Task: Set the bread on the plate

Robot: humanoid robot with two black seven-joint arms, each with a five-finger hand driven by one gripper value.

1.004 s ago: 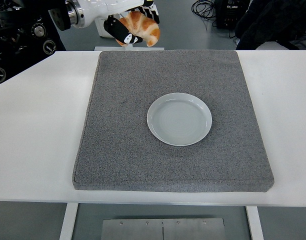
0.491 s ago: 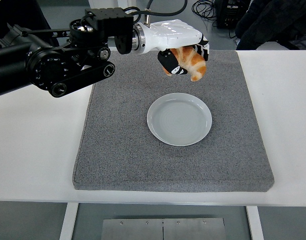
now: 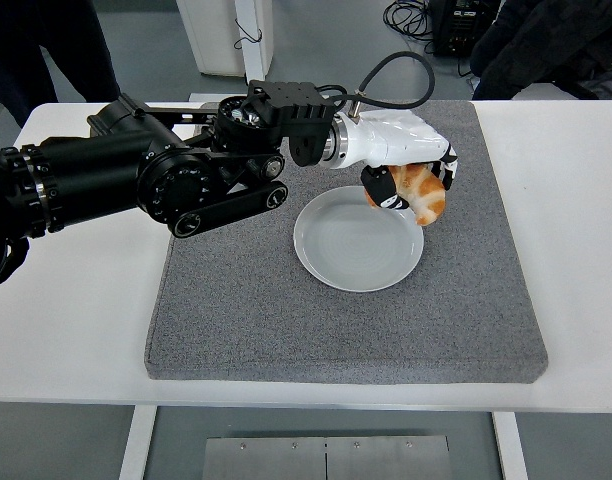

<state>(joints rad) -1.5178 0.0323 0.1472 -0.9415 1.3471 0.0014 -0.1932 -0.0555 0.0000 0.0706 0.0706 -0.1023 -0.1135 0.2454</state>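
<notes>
A pale grey-white plate lies on the grey mat, a little right of its middle. My left arm reaches in from the left edge across the mat. Its white-backed left hand is curled around a golden-brown bread roll. The bread hangs just above the plate's far right rim, slightly tilted, and I cannot tell whether it touches the rim. The hand's palm side is hidden beneath the white shell. The right arm is out of view.
The white table extends past the mat on both sides. A white stand and dark equipment with cables stand behind the table's far edge. A person's dark clothing shows at the top left.
The left arm has swung in from the far top left, forward and right, then lowered. The bread went from beyond the mat's far edge to just above the plate's right rim.
</notes>
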